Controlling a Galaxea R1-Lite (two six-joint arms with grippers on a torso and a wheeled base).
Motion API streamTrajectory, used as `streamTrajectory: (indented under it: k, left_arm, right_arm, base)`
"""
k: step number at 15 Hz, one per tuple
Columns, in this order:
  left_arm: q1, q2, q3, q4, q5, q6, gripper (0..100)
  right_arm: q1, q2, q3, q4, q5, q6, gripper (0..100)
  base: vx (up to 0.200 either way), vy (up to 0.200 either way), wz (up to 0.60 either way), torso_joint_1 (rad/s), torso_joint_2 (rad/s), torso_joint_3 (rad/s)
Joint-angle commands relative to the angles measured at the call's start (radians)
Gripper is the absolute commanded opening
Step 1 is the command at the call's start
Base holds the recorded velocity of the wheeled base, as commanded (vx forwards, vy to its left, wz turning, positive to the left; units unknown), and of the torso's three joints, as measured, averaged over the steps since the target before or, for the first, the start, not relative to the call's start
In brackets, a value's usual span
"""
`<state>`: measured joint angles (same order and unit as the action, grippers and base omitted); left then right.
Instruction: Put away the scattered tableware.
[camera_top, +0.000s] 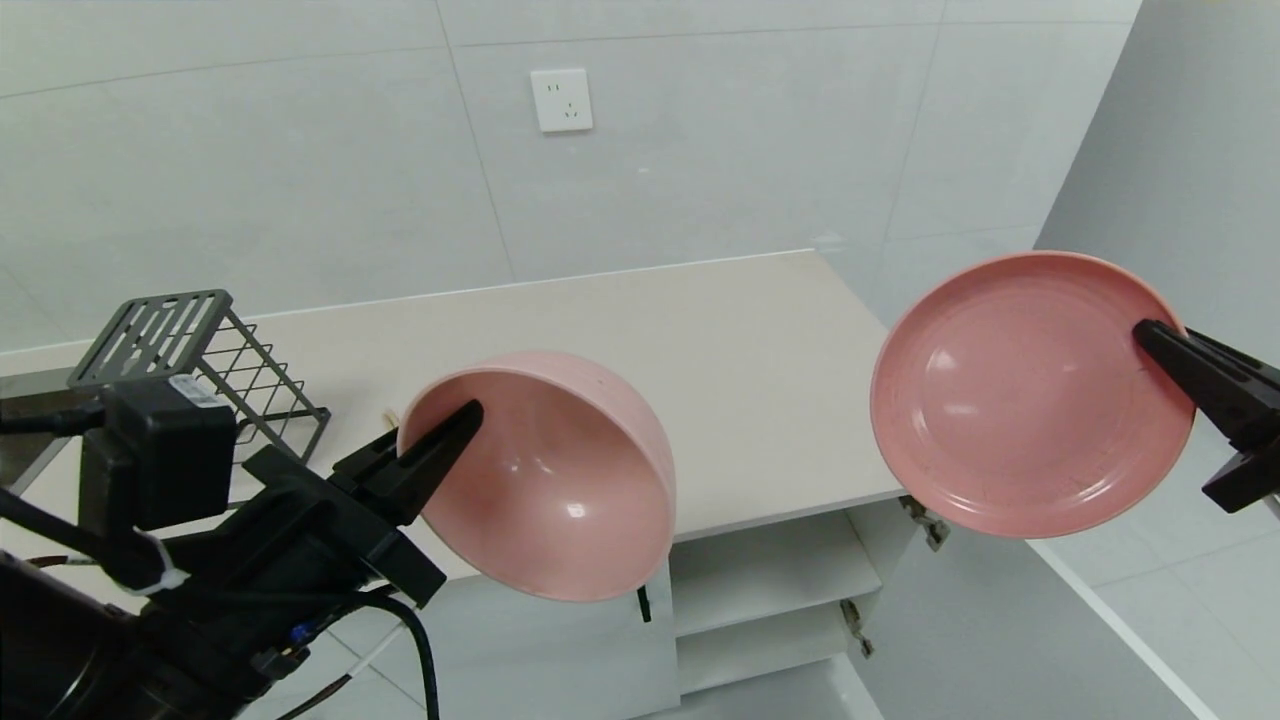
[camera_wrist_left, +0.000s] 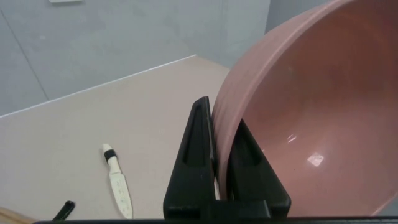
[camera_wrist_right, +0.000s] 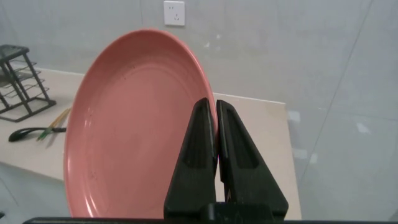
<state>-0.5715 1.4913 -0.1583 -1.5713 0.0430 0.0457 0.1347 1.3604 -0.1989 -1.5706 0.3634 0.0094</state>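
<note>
While both hang aloft | left gripper pinches tipped bowl rim | right gripper pinches tilted plate rim

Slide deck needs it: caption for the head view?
Left gripper grips pink bowl by rim, right gripper grips pink plate by rim, both aloft near the counter.

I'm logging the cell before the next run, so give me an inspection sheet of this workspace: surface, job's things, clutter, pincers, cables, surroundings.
Surface: pale countertop, set against a tiled wall.
Job's things: pink bowl and pink plate, both held in the air and tilted.
Clutter: a pale knife, black spoon and chopsticks on the countertop, the last two beside a wire rack.
Pincers: left pincer shut on the bowl's rim; right pincer shut on the plate's rim.
Cables: black cable hanging below the left arm.
Surroundings: wall socket; open cabinet shelves under the countertop.
</note>
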Motion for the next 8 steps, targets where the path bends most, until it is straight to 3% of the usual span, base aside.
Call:
streamTrajectory:
  k: [1,8]
  left_arm:
    - [0.001,0.004,0.002,0.0,0.002,-0.001,0]
    - [0.001,0.026,0.013,0.0,0.002,-0.001,0]
  right_arm:
    - [0.002,0.002,0.0,0.0,0.0,0.0,0]
    - [0.0,0.006,-0.002,0.0,0.0,0.0,0]
  base:
    - [0.0,0.0,0.0,0.0,0.0,0.0]
    - [0.0,0.0,0.0,0.0,0.0,0.0]
